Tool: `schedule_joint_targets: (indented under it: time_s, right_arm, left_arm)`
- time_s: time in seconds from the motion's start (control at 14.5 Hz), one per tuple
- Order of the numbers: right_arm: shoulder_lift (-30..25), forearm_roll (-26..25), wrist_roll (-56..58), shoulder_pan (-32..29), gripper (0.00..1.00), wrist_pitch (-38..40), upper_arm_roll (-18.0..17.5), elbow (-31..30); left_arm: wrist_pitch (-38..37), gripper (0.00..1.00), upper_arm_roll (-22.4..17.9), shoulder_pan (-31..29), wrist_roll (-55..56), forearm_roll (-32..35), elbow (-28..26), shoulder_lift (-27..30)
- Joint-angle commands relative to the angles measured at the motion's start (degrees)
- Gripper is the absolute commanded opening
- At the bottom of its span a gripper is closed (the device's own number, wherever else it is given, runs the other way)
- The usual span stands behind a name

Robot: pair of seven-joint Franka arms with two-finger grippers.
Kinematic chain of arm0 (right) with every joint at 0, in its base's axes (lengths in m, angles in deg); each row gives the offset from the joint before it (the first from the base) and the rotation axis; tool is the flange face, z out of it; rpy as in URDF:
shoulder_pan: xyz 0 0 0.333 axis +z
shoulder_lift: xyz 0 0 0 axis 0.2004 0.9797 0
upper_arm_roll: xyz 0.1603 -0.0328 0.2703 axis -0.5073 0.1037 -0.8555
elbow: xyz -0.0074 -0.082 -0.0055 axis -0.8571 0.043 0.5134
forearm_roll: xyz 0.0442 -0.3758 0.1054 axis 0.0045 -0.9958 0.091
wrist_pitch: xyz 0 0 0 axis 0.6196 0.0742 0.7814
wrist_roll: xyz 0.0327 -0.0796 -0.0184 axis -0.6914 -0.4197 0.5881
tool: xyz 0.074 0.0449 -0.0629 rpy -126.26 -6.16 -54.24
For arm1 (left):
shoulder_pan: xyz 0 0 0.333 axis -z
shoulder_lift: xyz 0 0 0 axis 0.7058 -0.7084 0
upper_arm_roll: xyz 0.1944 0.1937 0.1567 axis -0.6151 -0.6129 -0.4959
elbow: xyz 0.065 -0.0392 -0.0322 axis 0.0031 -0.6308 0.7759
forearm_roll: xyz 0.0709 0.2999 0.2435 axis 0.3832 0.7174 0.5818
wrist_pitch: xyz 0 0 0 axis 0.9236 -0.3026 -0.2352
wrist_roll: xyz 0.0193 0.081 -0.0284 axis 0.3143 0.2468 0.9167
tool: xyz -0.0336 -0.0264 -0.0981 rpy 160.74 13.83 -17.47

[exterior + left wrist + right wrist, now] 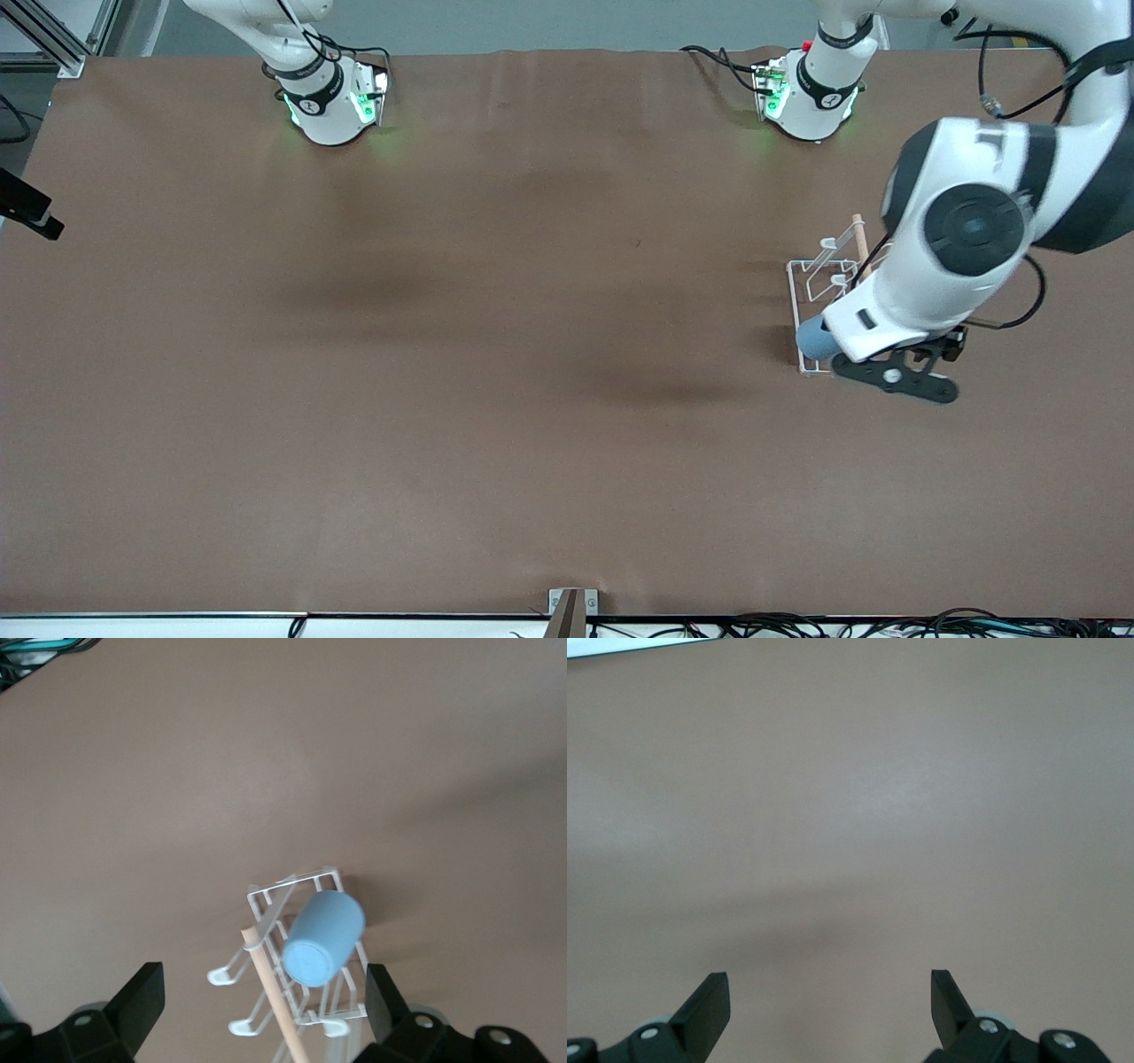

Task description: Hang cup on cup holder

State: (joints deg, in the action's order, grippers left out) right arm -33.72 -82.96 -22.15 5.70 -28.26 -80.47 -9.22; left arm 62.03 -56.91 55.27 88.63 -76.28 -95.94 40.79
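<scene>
The light-blue cup [323,939] hangs tilted on a prong of the white wire cup holder [266,899], its closed base pointing up. It sits at the holder's end nearer the front camera [813,341]. The holder [808,276] stands toward the left arm's end of the table, with its wooden rod [858,235] along the top. My left gripper [261,992] is open and empty above the holder, its fingers wide apart on either side and touching nothing. My right gripper [830,992] is open and empty over bare table; only its fingertips show at the front view's left edge.
The brown table [496,354] stretches toward the right arm's end. The two arm bases [332,102] [811,97] stand at the table's edge farthest from the front camera. A small bracket [571,610] is at the near edge.
</scene>
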Motion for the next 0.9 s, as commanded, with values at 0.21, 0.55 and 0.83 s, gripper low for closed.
schedule_joint_targets:
  time_s: [0.21, 0.55, 0.83]
  right_arm:
    - [0.08, -0.73, -0.34, 0.58, 1.00, -0.02, 0.11, 0.66]
    - [-0.01, -1.08, -0.78, 1.81, 1.00, 0.07, 0.19, 0.66]
    - [0.08, -1.08, -0.78, 1.72, 1.00, -0.02, 0.20, 0.66]
  left_arm:
    - [-1.35, 1.00, 0.54, -5.62, 0.85, -8.75, -1.67, 10.06]
    - [-4.44, 1.00, 0.45, -8.70, 1.29, -11.74, -2.02, 16.31]
    - [-9.44, 1.00, 0.36, -7.92, 0.59, -12.01, -2.81, 19.30]
